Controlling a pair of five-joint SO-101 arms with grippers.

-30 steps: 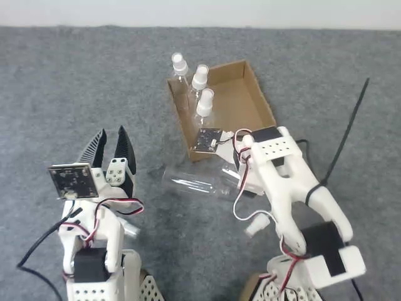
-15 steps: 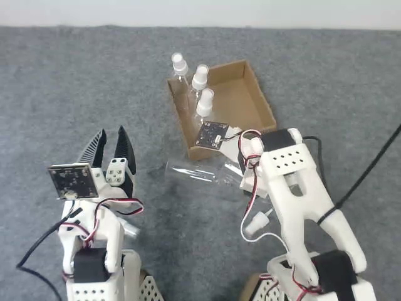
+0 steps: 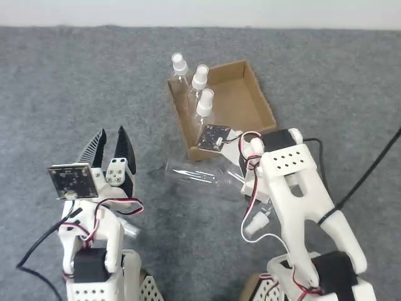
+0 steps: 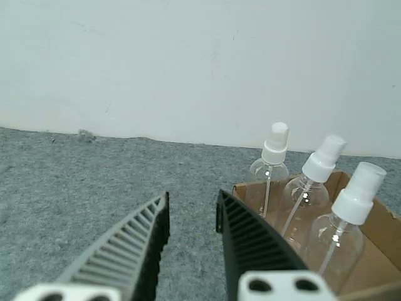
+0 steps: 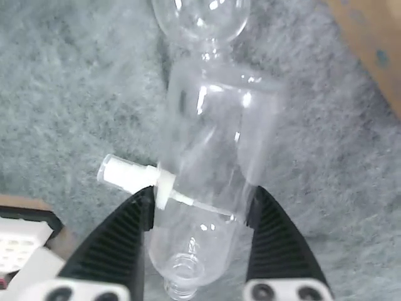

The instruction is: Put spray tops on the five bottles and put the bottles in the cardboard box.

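Three clear bottles with white spray tops (image 3: pixel 200 78) (image 4: pixel 318 164) stand along the left wall of the cardboard box (image 3: pixel 241 103) (image 4: pixel 382 232). A clear bottle without a top (image 5: pixel 203 163) (image 3: pixel 197 175) is in front of the box. My right gripper (image 5: pixel 202 191) is shut on it, one finger against each side. A second clear bottle (image 5: pixel 200 15) lies end to end beyond it. A loose spray top (image 5: pixel 128 175) (image 3: pixel 254 222) lies beside the held bottle, its tube running under it. My left gripper (image 3: pixel 111 130) (image 4: pixel 191 200) hangs open over bare carpet, left of the box.
Grey carpet (image 3: pixel 75 75) covers the table up to a white wall (image 4: pixel 188 63) at the back. The right arm (image 3: pixel 285 169) hangs over the box's near corner, with cables (image 3: pixel 369 169) trailing to its right. A shiny piece (image 3: pixel 128 229) lies by the left arm's base.
The right gripper has risen a little, still shut on the bottle, which shifted slightly away from the box. The left arm has not moved.
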